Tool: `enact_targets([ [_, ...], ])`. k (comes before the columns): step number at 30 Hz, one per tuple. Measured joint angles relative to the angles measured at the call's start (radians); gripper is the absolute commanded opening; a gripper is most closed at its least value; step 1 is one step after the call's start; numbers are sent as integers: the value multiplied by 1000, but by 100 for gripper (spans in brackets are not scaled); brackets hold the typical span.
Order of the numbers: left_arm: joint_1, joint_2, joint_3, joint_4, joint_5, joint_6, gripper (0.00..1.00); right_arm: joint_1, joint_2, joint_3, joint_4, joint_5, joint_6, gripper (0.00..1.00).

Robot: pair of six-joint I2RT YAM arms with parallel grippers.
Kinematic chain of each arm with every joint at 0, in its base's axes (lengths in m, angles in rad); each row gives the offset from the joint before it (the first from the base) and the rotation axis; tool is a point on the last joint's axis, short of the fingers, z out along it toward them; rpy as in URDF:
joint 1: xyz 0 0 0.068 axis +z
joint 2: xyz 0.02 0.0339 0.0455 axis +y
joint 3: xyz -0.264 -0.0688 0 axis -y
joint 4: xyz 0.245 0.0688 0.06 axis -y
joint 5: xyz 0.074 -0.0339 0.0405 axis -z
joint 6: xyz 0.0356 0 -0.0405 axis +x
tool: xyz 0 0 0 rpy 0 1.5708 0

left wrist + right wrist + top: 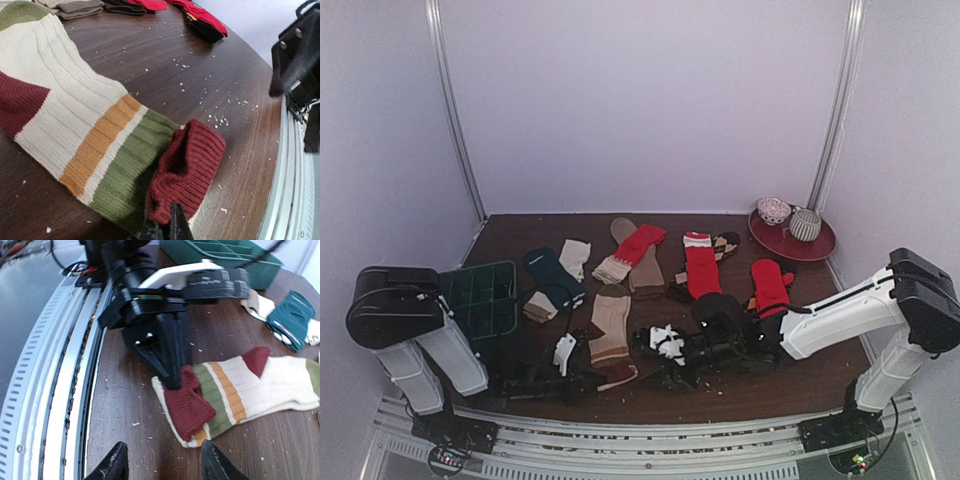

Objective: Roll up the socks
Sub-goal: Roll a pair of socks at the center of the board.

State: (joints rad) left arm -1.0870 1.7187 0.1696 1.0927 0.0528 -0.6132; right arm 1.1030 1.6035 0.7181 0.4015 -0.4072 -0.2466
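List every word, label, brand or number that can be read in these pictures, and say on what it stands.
No text is legible in any view.
Pale marks on the left arm: perhaps lettering, too blurred to read.
Small white mark on the dark teal sock: too small to read.
The striped sock and the green tray: no lettering seen.

Fixed items on my bench (520,235). At my far right, a red plate (822,247) is resting in the back corner, carrying a patterned bowl (774,210) and a grey ribbed cup (805,224) side by side. On my left, a dark green gridded tray (485,295) is lying near the edge. Pale specks (200,87) are dotting the dark wood. A slotted metal rail (650,440) is running along the near side.
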Motion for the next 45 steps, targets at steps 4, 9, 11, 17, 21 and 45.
enact_targets([
  [4,6,29,9,22,16,-27,0,69,77,37,14,47,-153,50],
  [9,12,68,21,55,45,-34,0,87,155,79,-3,95,-284,49],
  [11,15,73,21,63,55,-33,0,87,166,95,-10,111,-315,49],
  [17,20,74,21,66,76,-28,0,86,226,140,-6,156,-383,45],
  [21,21,72,19,65,83,-25,0,86,280,175,-26,162,-406,43],
  [45,32,-30,22,-63,110,73,62,-1,343,253,-80,62,-199,8],
])
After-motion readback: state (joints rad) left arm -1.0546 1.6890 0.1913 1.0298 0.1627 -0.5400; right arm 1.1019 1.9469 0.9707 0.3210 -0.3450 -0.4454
